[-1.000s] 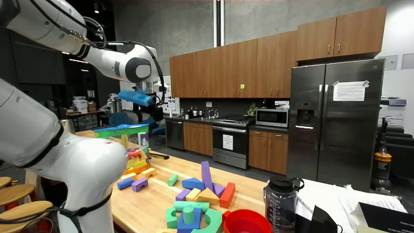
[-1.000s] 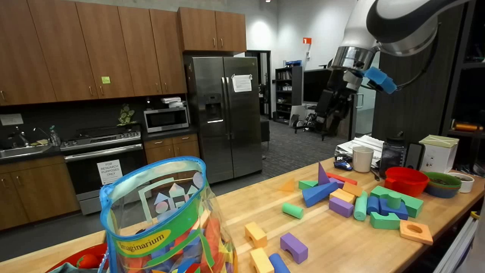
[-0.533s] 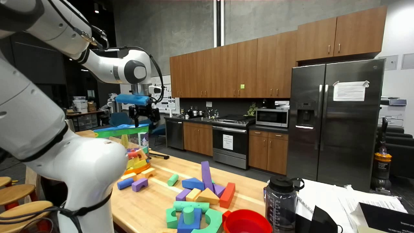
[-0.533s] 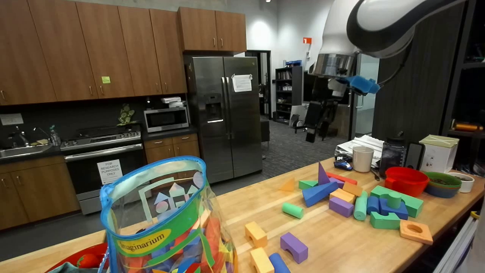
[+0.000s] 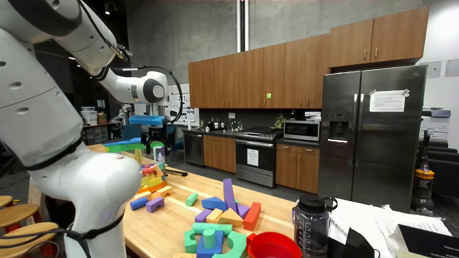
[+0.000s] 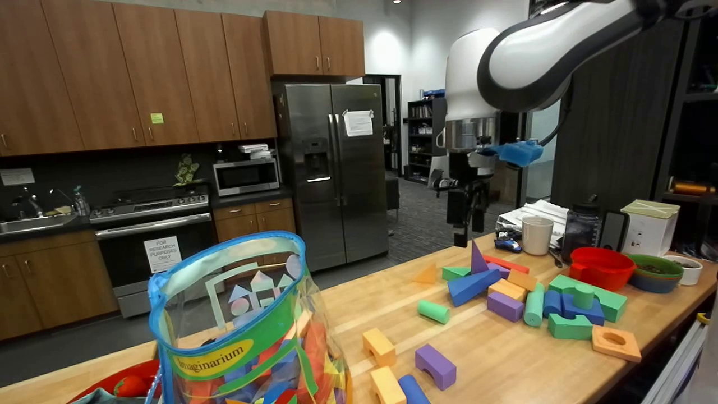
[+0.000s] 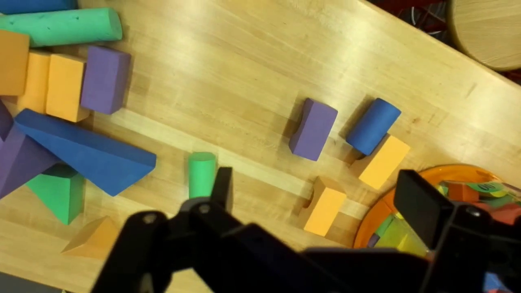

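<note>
My gripper (image 7: 321, 195) is open and empty, pointing down. In both exterior views the gripper (image 5: 157, 147) (image 6: 469, 231) hangs above the wooden table. In the wrist view an orange arch block (image 7: 325, 207) shows between the open fingers. A green cylinder (image 7: 201, 175) shows beside the left finger, partly hidden by it. A purple arch block (image 7: 313, 130), a blue cylinder (image 7: 373, 126) and another orange block (image 7: 384, 160) lie close by. A clear zip bag of blocks (image 6: 212, 359) stands on the table; its orange base (image 7: 376, 211) shows behind the right finger.
A cluster of blocks includes a blue wedge (image 6: 474, 286) and a green cylinder (image 6: 534, 306). Beyond it stand a red bowl (image 6: 602, 268), a mug (image 6: 537, 235) and a dark bottle (image 5: 311, 225). Stools (image 5: 27, 234) stand by the table edge.
The arm has come down toward the table, and the gripper has turned from tilted to nearly vertical. In an exterior view it has shifted left. The blocks and bag have not moved.
</note>
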Robot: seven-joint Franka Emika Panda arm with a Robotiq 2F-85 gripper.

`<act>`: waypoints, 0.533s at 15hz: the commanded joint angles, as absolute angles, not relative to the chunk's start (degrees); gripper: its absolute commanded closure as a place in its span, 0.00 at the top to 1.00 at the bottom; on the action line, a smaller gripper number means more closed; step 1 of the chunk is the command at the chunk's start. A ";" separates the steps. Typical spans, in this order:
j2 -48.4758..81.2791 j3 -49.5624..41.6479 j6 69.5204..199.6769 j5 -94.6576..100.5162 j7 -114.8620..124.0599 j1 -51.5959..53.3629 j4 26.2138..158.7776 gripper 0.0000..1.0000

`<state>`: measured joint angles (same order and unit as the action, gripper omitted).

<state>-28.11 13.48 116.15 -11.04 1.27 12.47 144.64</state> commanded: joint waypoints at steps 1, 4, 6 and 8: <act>-25.50 12.83 112.14 -10.21 1.29 13.24 141.64 1.00; -23.85 12.78 109.38 -11.97 0.38 14.19 140.71 1.00; -22.71 13.19 107.79 -11.91 0.67 14.50 140.50 1.00; -21.92 13.86 108.25 -10.73 0.74 14.67 140.69 1.00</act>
<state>-23.78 13.59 109.45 -11.54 0.90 14.10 141.86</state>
